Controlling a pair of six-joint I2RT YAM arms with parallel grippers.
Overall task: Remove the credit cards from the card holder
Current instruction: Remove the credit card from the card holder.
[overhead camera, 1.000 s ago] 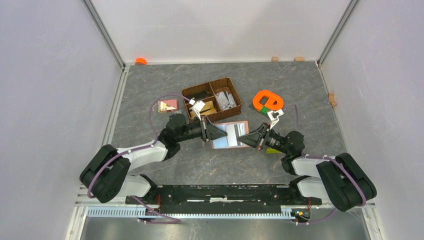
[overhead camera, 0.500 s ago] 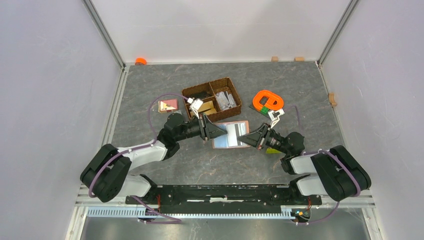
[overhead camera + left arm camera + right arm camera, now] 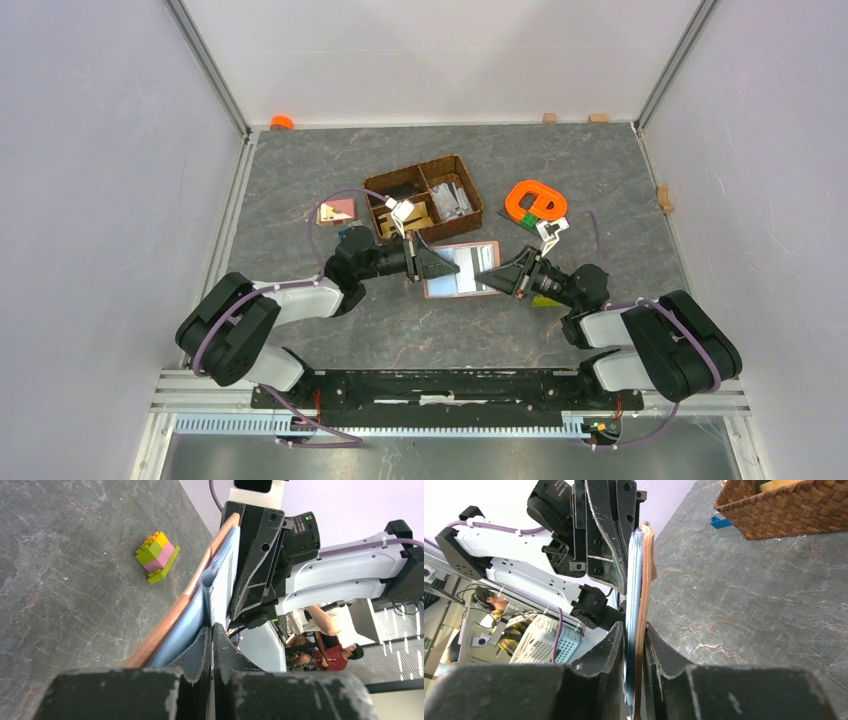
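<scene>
Card holder (image 3: 462, 270) is held open mid-table, just near of the woven basket (image 3: 412, 170). The right gripper (image 3: 484, 275) pinches its right edge, and the left gripper (image 3: 444, 265) is pressed together over the middle, though I can't tell if it's caught anything. The credit cards should be thin, stiff and slick, so I'd pinch an exposed edge.

The tabletop (image 3: 560, 160) is dark grey, marbled with thin pale veins. The card holder (image 3: 460, 270) is reddish-brown on its outer face, and its inner sleeves are a pale, shiny blue-grey. The basket (image 3: 784, 510) is dark-brown weave. A blue block (image 3: 721, 521) lies just beside it. Towards the tabletop's left edge lies a pink-and-tan flat piece (image 3: 336, 211). A bright orange loop (image 3: 517, 203) lies nearer the right edge, and a small orange object (image 3: 282, 122) sits at the far left corner. The brick stack (image 3: 157, 556) is layered orange, yellow, lime green and pink. The left end effector (image 3: 211, 630) and right end effector (image 3: 634, 627) are scuffed black.
</scene>
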